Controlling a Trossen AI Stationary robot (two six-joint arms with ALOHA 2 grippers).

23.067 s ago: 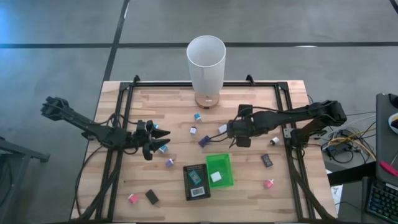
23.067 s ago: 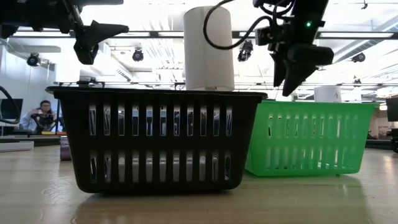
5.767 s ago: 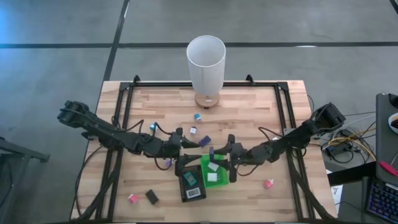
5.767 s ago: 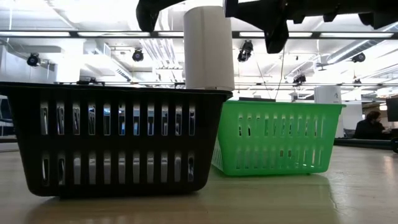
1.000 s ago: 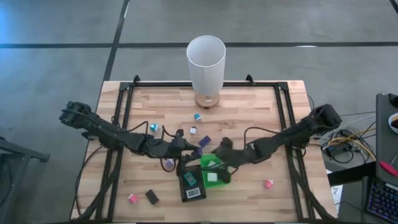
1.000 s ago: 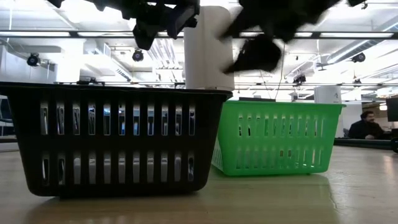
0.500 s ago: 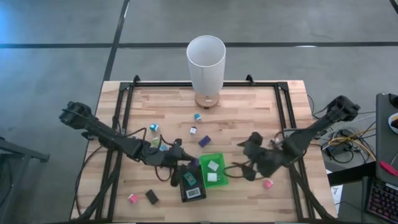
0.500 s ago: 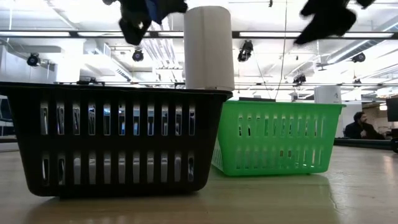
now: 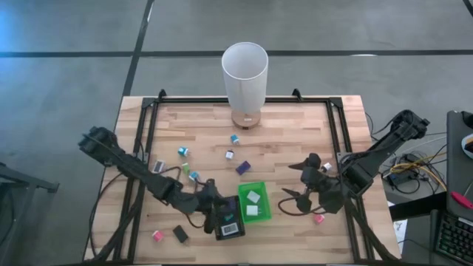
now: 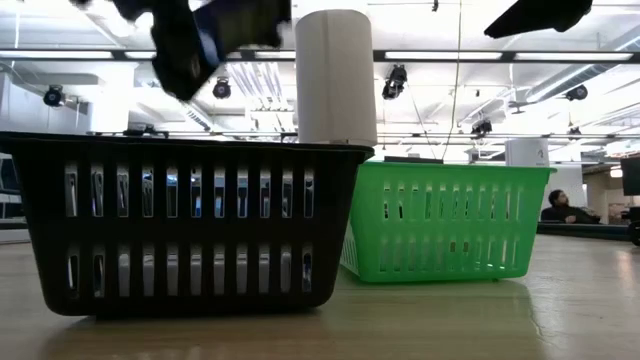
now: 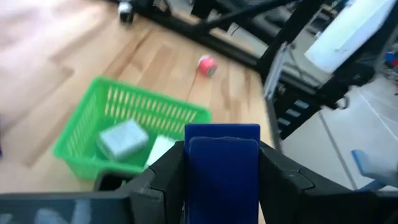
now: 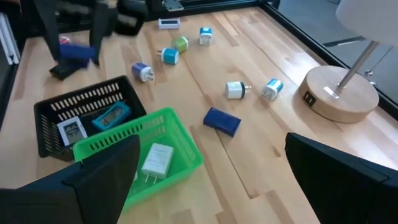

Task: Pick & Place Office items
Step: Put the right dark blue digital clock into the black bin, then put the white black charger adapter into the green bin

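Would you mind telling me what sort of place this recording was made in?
It looks like a large open lab or workshop hall, not a home. The low view shows ceiling spotlights on exposed rails, a person seated at a desk far behind, and the high view shows a wooden worktable on a bare grey floor.

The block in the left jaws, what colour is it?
Blue; the block shows best in the left wrist view.
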